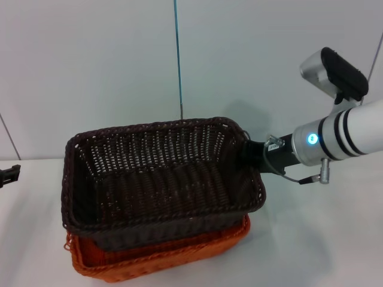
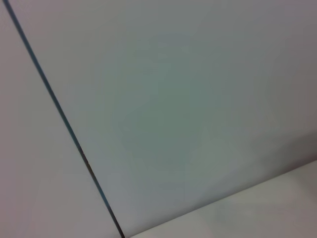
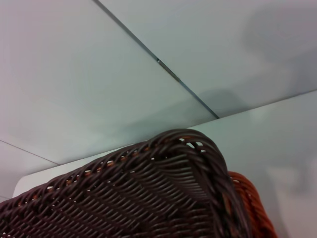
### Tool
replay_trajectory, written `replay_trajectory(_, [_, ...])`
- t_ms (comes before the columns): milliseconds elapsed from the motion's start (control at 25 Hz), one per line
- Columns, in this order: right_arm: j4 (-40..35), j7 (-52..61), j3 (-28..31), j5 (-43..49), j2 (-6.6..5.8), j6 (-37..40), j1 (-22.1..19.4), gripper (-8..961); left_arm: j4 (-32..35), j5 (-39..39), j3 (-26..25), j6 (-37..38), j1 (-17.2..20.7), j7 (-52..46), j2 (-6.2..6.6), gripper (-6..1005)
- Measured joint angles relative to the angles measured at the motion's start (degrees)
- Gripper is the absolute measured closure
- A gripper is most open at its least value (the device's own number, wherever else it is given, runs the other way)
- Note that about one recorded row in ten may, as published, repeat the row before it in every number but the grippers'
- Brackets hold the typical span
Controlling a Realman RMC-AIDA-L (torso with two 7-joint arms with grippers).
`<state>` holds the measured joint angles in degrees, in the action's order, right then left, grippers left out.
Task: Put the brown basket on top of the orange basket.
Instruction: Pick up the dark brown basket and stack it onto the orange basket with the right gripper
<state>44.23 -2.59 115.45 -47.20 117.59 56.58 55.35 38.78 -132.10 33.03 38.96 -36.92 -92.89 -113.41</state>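
Note:
The dark brown basket (image 1: 161,179) is held just over the orange basket (image 1: 161,254), whose rim shows below it at the front. My right gripper (image 1: 250,149) is at the brown basket's far right corner, its fingertips hidden behind the rim. The right wrist view shows the brown basket's wall (image 3: 148,193) close up, with a bit of the orange basket (image 3: 250,203) beside it. My left gripper (image 1: 9,174) is parked at the left edge of the head view, away from the baskets.
The white table (image 1: 323,239) holds the baskets, with a white wall (image 1: 119,60) behind it and a dark vertical seam (image 1: 178,60) in the wall. The left wrist view shows only wall (image 2: 198,99) and the table edge.

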Motion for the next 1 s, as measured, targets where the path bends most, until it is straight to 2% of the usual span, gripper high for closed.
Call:
replay_trajectory(640, [-6.13,-1.80,-1.66,-0.09,0.93,-5.94,2.03,787,-0.39,0.00,0.02,0.07,0.01,0.51,-0.38,278])
replay_trajectory(1000, [-6.79,-1.87,-1.98,-0.22,1.06,-6.46,2.31,783,-0.50,0.00,0.02,0.02,0.01,0.72,-0.33,278])
